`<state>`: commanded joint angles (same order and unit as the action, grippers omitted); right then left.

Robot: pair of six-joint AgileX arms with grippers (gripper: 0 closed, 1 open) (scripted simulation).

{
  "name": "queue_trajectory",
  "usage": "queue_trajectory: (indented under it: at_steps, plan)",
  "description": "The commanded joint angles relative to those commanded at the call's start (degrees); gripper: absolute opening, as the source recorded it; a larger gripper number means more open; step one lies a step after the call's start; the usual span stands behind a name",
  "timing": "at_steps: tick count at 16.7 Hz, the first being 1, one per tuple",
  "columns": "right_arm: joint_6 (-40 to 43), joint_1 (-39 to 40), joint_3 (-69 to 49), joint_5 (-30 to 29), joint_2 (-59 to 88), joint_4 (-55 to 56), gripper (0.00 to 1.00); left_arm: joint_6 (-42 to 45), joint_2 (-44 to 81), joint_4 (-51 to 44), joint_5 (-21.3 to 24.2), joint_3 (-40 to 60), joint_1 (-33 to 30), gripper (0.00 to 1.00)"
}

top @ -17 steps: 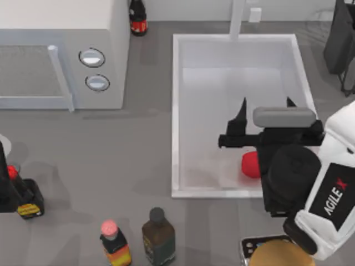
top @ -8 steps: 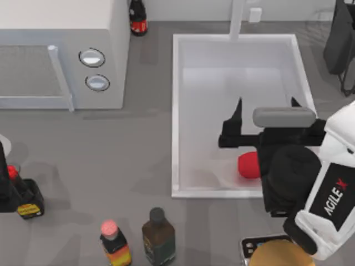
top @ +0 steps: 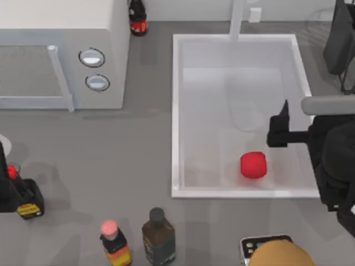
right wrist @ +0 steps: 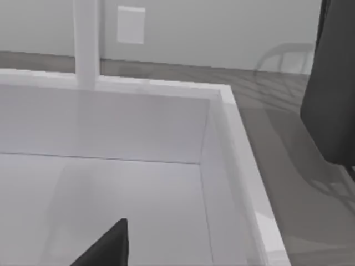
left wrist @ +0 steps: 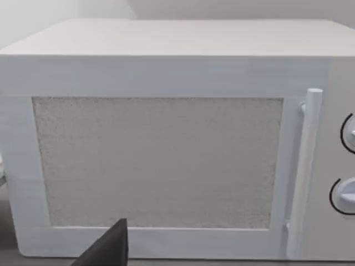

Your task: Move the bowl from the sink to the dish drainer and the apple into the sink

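Note:
The red apple [top: 253, 164] lies on the floor of the white sink [top: 176, 111], near its front wall and free of any grip. My right gripper [top: 308, 108] hovers over the sink's right rim, up and to the right of the apple, open and holding nothing; one dark finger [right wrist: 108, 244] shows in the right wrist view over the basin [right wrist: 111, 183]. The dish drainer [top: 339, 44] is the dark frame past the sink's far right corner. The bowl is out of view. My left arm [top: 4, 177] stays parked at the table's left edge, its finger [left wrist: 108, 246] facing the microwave.
A white microwave [top: 61, 55] fills the back left. Two bottles [top: 158, 235] [top: 115, 244] stand at the front, another [top: 22, 199] by the left arm, one [top: 137, 19] at the back. A tan-orange round thing [top: 274, 256] sits front right. The tap [top: 237, 16] rises behind the sink.
My right gripper has pulled away to the right, from over the apple to the sink's right rim. The apple now lies uncovered in the sink. The left arm has not moved.

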<state>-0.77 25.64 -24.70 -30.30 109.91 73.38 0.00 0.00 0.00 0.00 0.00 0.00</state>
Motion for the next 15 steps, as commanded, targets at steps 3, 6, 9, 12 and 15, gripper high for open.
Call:
queue_trajectory:
  at_steps: [3,6,9,12,15]
  plan:
    - [-0.17,-7.01,5.31,5.56,-14.72,-14.2,1.0,0.0,0.0,0.0,0.0,0.0,0.0,1.0]
    - [-0.41,-11.74,8.93,9.98,-30.44,-26.49,1.0,0.0,0.0,0.0,0.0,0.0,0.0,1.0]
    - [-0.18,-15.97,13.13,14.26,-42.78,-35.6,1.0,0.0,0.0,0.0,0.0,0.0,0.0,1.0]
    - [0.49,-19.48,17.28,17.62,-52.98,-44.29,1.0,0.0,0.0,0.0,0.0,0.0,0.0,1.0]
    - [0.7,-22.41,20.12,20.31,-62.83,-51.71,1.0,0.0,0.0,0.0,0.0,0.0,0.0,1.0]
